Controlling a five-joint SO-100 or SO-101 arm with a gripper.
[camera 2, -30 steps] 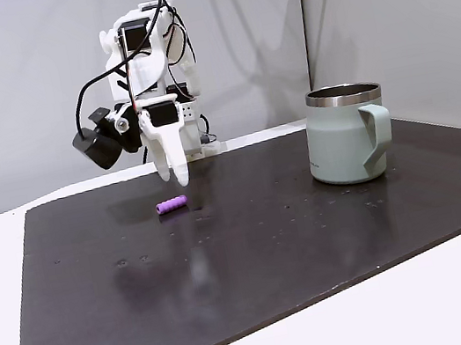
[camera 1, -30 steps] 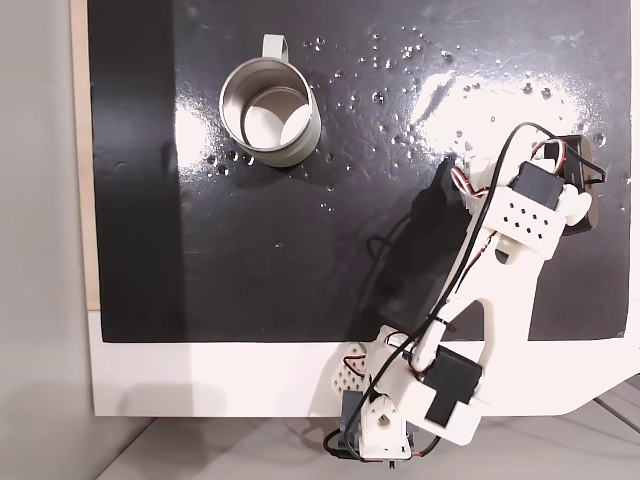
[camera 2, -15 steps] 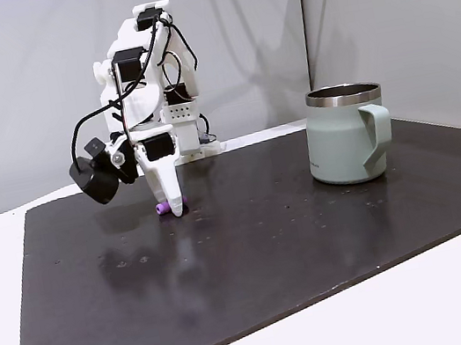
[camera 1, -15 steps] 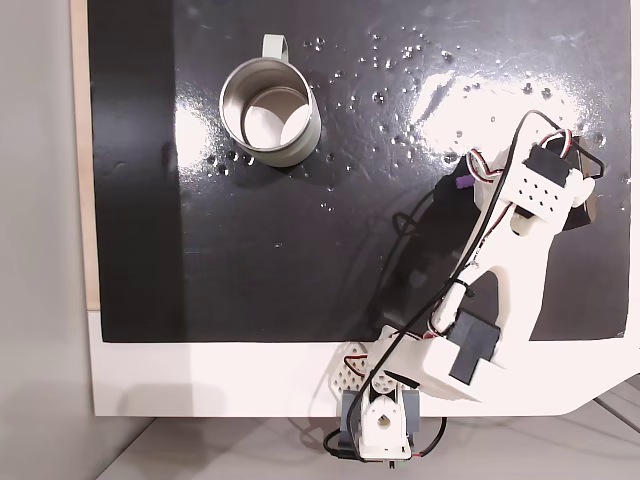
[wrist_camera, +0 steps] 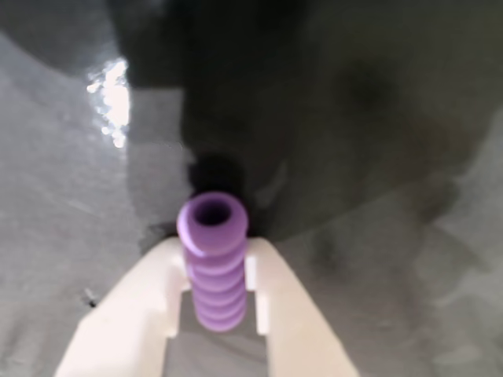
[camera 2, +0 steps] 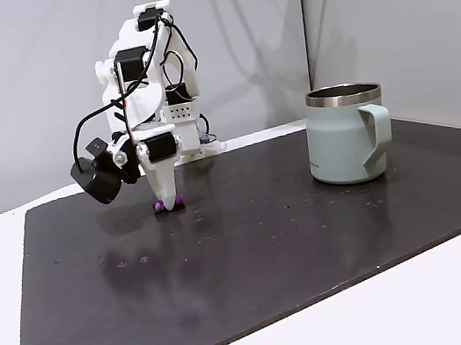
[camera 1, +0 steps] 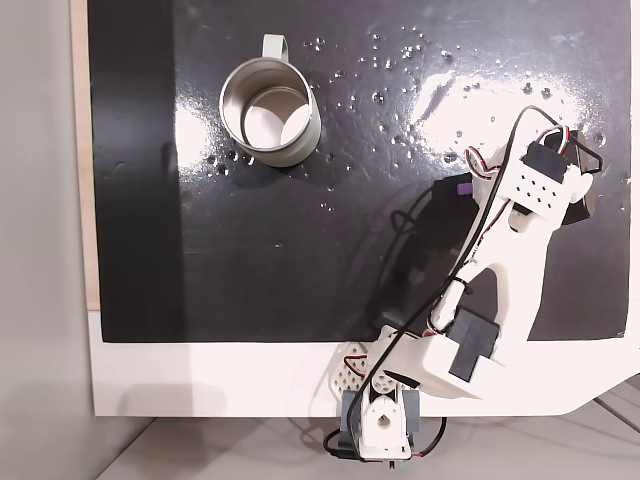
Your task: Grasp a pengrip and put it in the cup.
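The purple ribbed pengrip [wrist_camera: 212, 267] lies end-on between my two white fingers [wrist_camera: 145, 294] in the wrist view, both pressing its sides. In a fixed view from the side, my gripper [camera 2: 167, 203] points straight down with its tip on the black mat, and a bit of the pengrip [camera 2: 159, 206] shows beside the tip. From above, the pengrip [camera 1: 465, 186] peeks out at the arm's left edge. The cup [camera 1: 268, 112] stands upright and empty at the mat's far left in that view. Its pale grey-green side and handle [camera 2: 351, 144] are well to the right of my gripper.
The black glossy mat [camera 1: 300, 260] covers most of the white table [camera 1: 200, 375]. The arm's base [camera 1: 378, 425] sits at the table's near edge in the view from above. A black wrist camera [camera 2: 94, 180] juts out left of my gripper in the side view.
My gripper came down from above the mat onto the pengrip, and its fingers closed on it. The pengrip still lies flat on the mat. The cup has not moved.
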